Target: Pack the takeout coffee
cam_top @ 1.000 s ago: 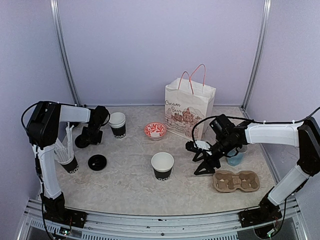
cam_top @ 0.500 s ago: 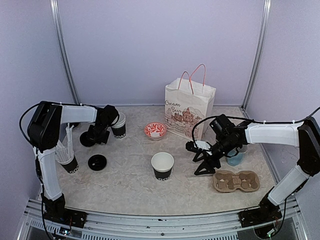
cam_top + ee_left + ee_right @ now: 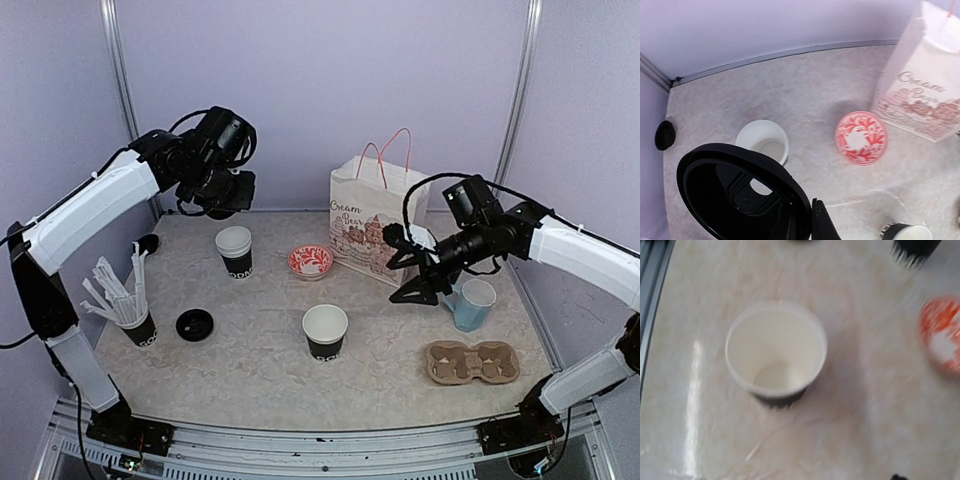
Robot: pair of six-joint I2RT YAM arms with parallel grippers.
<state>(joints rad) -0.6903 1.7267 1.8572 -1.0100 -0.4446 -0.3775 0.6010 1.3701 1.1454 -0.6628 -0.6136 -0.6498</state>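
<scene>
A: Paper cups (image 3: pixel 325 333)?
B: Black outside, white inside. Lid (image 3: pixel 740 190) black.
A: Bowl (image 3: pixel 310 261)?
B: Red-white floral. Bag (image 3: pixel 375 215) white, mug (image 3: pixel 472 303) light blue, cup carrier (image 3: pixel 472 362) brown, tabletop (image 3: pixel 250 370) beige marbled.

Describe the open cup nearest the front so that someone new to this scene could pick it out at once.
From the white paper bag at the back, come forward past the red-patterned bowl to the centre. There stands an open black cup, white inside, alone; the other open cup stands further back-left.
</scene>
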